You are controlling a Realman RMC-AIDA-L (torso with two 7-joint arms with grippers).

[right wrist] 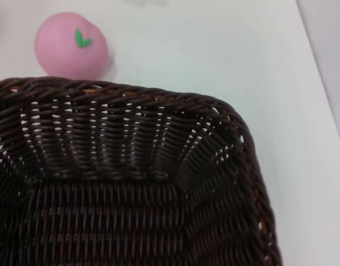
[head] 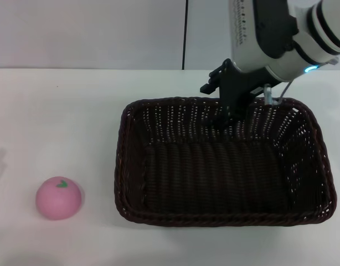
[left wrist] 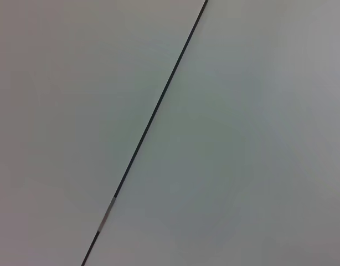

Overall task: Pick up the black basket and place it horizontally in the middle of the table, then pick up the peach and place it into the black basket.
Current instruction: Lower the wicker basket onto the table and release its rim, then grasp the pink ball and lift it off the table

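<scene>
Black basket (head: 220,160) on table (head: 76,111), right of centre; peach (head: 59,198) left, well apart.

This is looking like a robot test bench in a lab or staged demo room rather than a home or shop. A wide plain white table (head: 76,111) is filling the scene, bare apart from two props: a toy peach (head: 59,198) sitting near left and a black basket (head: 131,166) lying right of it. Behind the far edge, blank pale wall panels (head: 87,33) are standing, split by one thin dark vertical seam (head: 185,33). A white robot arm (head: 281,33) is reaching in from the far right.
</scene>
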